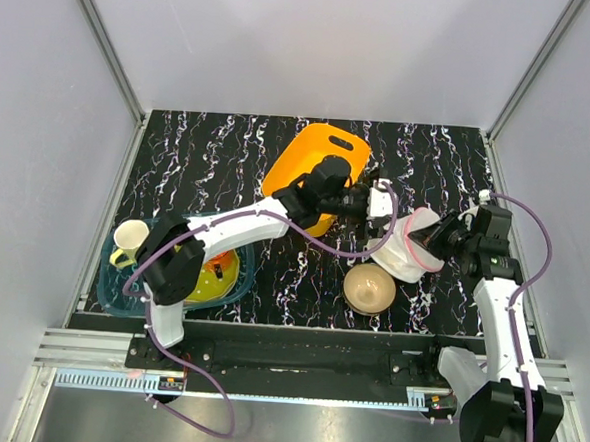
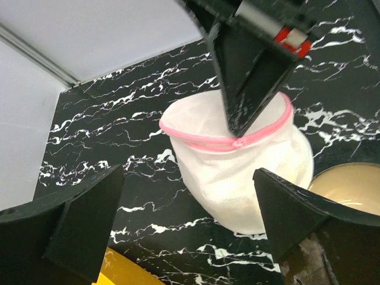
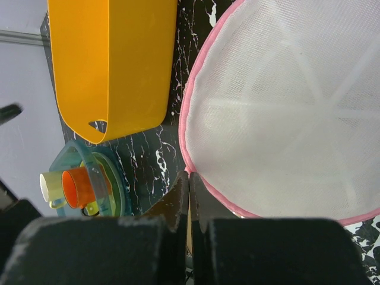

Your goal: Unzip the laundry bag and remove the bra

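Left wrist view: my left gripper gapes empty before the laundry bag; my right gripper pinches its pink zipper trim. Unzipping, I judge; next, a counter-hold.

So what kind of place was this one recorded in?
Probably a robot test cell: plain grey walls on aluminium framing enclose a black marble-patterned table, with left arm and right arm bolted at its near edge, plus household props like the laundry bag and orange basket.

White laundry bag — right end effector at pink rim
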Available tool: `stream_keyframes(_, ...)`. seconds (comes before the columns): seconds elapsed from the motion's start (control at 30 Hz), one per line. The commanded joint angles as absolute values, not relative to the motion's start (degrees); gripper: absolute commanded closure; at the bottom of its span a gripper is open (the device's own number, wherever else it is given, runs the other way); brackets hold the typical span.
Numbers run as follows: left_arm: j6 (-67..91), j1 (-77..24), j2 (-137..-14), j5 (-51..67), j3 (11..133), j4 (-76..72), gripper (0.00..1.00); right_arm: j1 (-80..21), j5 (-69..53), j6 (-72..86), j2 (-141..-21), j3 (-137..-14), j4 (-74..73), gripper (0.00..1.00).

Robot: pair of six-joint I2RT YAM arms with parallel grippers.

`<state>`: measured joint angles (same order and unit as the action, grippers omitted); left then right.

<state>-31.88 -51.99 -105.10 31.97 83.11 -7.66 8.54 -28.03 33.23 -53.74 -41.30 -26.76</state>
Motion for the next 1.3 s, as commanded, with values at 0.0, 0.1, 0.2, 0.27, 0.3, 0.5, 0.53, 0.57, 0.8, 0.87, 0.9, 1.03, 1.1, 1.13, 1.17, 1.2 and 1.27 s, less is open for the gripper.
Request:
stream_keyframes(0.0,-38.7,-50.6,-107.8,38.9,89.8,-5.6,0.02,8.7,-27.2,32.0,-50.9,-41.0,-28.3,1.0)
stream_keyframes(0.1,-38.8,-50.6,-110.8,38.9,93.7,-4.4,0.04,8.8,-27.2,31.6,-50.5,-41.0,-29.0,1.0)
stream_keyframes(0.2,-38.1,-51.0,-113.7,39.2,95.4,-5.2,0.1,8.8,-27.6,31.6,-50.9,-41.0,-28.7,1.0)
stream_keyframes(0.27,-37.2,-51.6,-115.0,39.3,96.2,-6.8,0.17,8.7,-27.9,31.6,-51.3,-41.3,-28.5,1.0)
stream_keyframes(0.3,-36.2,-51.8,-115.7,39.3,96.2,-7.3,0.2,8.7,-28.2,31.7,-51.6,-41.3,-28.3,1.0)
stream_keyframes(0.5,-7.4,-48.4,-116.6,37.3,98.7,-10.4,0.47,8.7,-28.3,31.6,-51.0,-42.1,-28.5,1.0)
stream_keyframes(0.53,2.0,-48.1,-116.6,36.0,98.7,-10.6,0.51,8.7,-28.3,31.6,-50.9,-42.1,-28.6,1.0)
stream_keyframes(0.57,5.2,-47.9,-116.9,35.5,99.7,-8.5,0.52,8.7,-28.4,31.6,-50.8,-42.1,-28.4,1.0)
stream_keyframes(0.8,31.7,-46.1,-123.4,29.7,113.2,15.1,0.43,8.7,-27.9,31.3,-50.9,-41.3,-28.4,1.0)
stream_keyframes(0.87,38.5,-46.0,-123.1,32.7,109.9,9.0,0.36,8.7,-27.9,31.4,-51.1,-41.3,-28.4,1.0)
stream_keyframes(0.9,41.5,-46.1,-122.8,33.0,106.3,6.9,0.33,8.7,-27.9,31.3,-51.2,-41.2,-28.4,1.0)
stream_keyframes(1.03,50.5,-46.1,-123.9,33.4,106.1,5.7,0.28,8.8,-27.9,31.1,-51.3,-41.6,-28.4,1.0)
stream_keyframes(1.1,51.6,-46.7,-125.2,32.8,107.7,7.2,0.27,8.7,-27.9,31.0,-51.5,-41.7,-28.3,1.0)
stream_keyframes(1.13,51.6,-46.8,-125.8,32.9,108.4,9.0,0.26,8.7,-27.9,30.9,-51.6,-41.6,-28.4,1.0)
stream_keyframes(1.17,51.7,-46.9,-126.3,32.9,108.7,9.7,0.26,8.7,-27.9,30.8,-51.8,-41.7,-28.3,1.0)
stream_keyframes(1.2,53.2,-47.0,-127.2,34.1,108.5,9.3,0.26,8.7,-27.9,30.8,-51.7,-41.7,-28.3,1.0)
stream_keyframes(1.27,55.0,-46.9,-127.4,35.1,106.7,5.5,0.26,8.8,-27.9,30.9,-51.6,-41.7,-28.3,1.0)
